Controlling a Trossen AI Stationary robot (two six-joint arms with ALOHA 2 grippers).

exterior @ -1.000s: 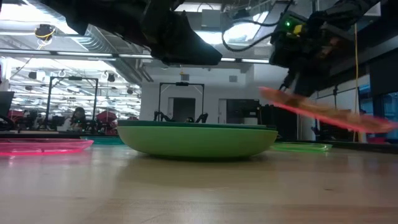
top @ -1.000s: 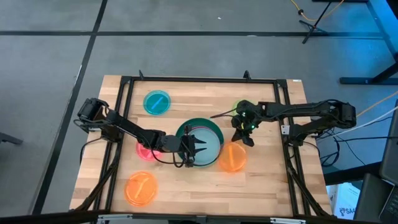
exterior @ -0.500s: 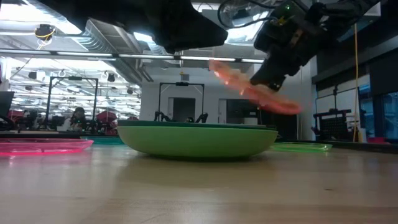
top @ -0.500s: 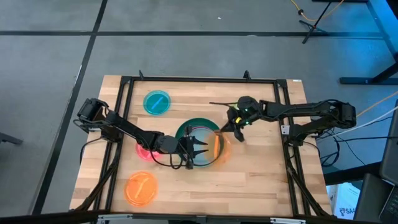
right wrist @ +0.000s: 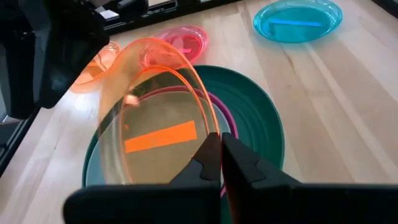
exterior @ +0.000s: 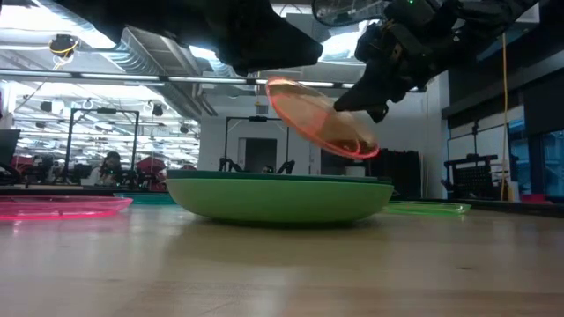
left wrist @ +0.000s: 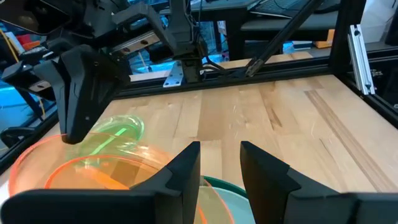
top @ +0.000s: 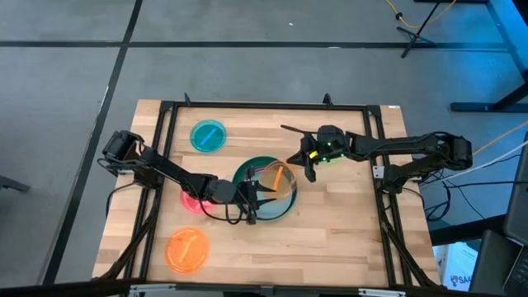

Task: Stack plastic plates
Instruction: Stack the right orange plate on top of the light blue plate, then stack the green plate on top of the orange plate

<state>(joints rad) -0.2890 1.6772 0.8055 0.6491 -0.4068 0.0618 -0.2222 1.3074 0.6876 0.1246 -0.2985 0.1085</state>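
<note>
A stack of large plates (top: 243,175) sits mid-table, pale green from the side (exterior: 278,201), with a dark green rim (right wrist: 255,118) and a magenta plate (right wrist: 227,122) inside. My right gripper (top: 304,167) (right wrist: 219,158), at the stack's right edge, is shut on a small translucent orange plate (top: 276,177) (exterior: 322,119) tilted above the stack. My left gripper (top: 266,196) (left wrist: 221,168) hovers open over the stack's near-left part, touching nothing. My right gripper pinches the orange plate's rim (right wrist: 209,134) between its two fingers. They come from the table's right, slanting down. The plate is lifted clear of the stack and steeply tilted, its edge toward the table's left highest (exterior: 275,85).
A cyan plate (top: 208,136) (right wrist: 297,20) lies far left. A red-pink plate (top: 191,202) (exterior: 62,207) lies left of the stack, partly under my left arm. Another orange plate (top: 187,250) lies near left. A lime plate (exterior: 423,209) (left wrist: 118,132) lies under my right arm. A black frame edges the table.
My right gripper has turned and swung the orange plate up from the table right of the stack, toward the table's left. The plate now hangs over the stack and has tipped more steeply. The left arm has risen slightly.
</note>
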